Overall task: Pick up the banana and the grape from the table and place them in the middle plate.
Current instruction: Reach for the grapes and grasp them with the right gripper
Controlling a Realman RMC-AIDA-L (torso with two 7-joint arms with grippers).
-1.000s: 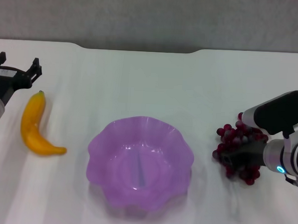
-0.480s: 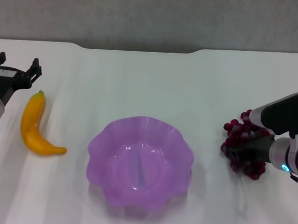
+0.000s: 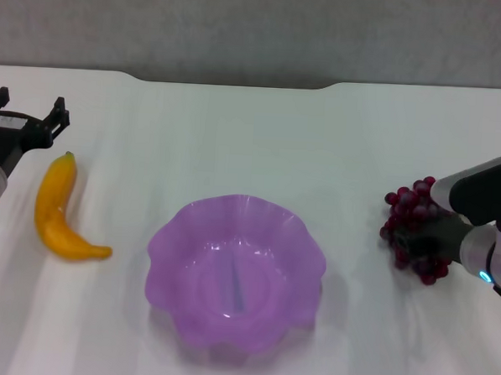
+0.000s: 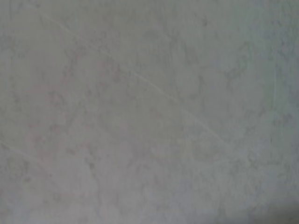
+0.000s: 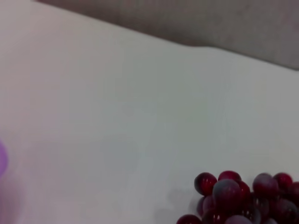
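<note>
Listing contents of the white table (image 3: 253, 129), as seen from my head camera. Middle plate (image 3: 236, 271): purple, scalloped rim, near the front edge, centred, nothing in it. Banana (image 3: 56, 207): lying flat near the left edge. Grape (image 3: 412, 221): dark red bunch near the right edge, with my right gripper (image 3: 424, 240) at it; whether those fingers pinch the bunch I cannot tell. My left gripper (image 3: 25, 119): fingers spread, just behind the banana, holding nothing.
</note>
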